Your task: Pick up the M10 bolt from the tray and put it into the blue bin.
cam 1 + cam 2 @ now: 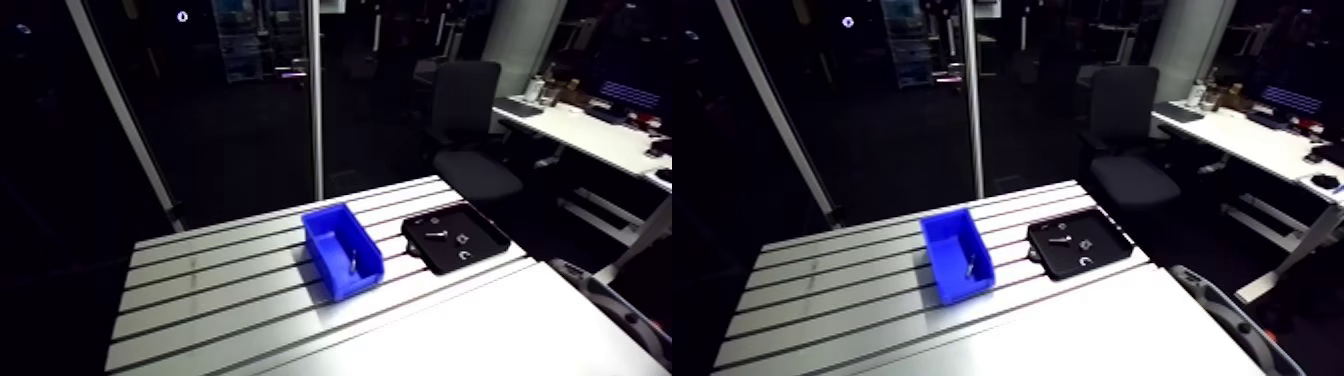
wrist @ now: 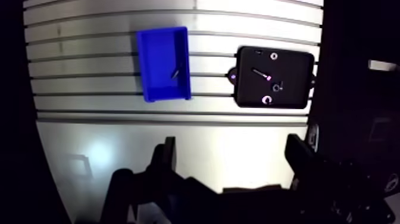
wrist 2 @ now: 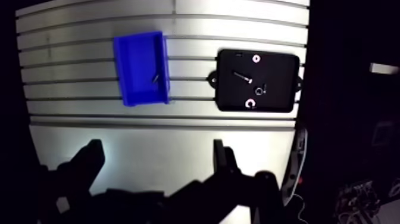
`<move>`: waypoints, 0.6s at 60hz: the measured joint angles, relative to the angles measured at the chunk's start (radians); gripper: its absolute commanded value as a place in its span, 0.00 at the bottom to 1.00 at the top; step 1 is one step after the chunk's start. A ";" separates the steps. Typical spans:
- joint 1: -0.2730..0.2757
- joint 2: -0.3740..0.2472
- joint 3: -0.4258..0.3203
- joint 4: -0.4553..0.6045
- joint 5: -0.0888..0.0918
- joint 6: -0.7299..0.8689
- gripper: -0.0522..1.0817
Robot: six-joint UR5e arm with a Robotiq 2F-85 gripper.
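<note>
The blue bin stands on the slotted table, and a small metal bolt lies inside it near one long wall. Beside the bin sits the black tray, holding a slim bolt and a few small ring-shaped parts. In the wrist view my gripper hangs high above the smooth front part of the table, well short of both bin and tray. Its dark fingers stand wide apart with nothing between them. The arm view shows the bin and tray but not the gripper.
The slotted aluminium table stretches out on the bin's far side from the tray. A smooth plate covers the table's front part. The table's edge runs just past the tray.
</note>
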 measured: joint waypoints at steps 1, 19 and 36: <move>-0.003 0.000 0.001 0.000 0.000 -0.004 0.05; -0.040 0.003 0.024 -0.028 0.000 -0.062 0.05; -0.078 0.018 0.050 -0.054 0.000 -0.149 0.05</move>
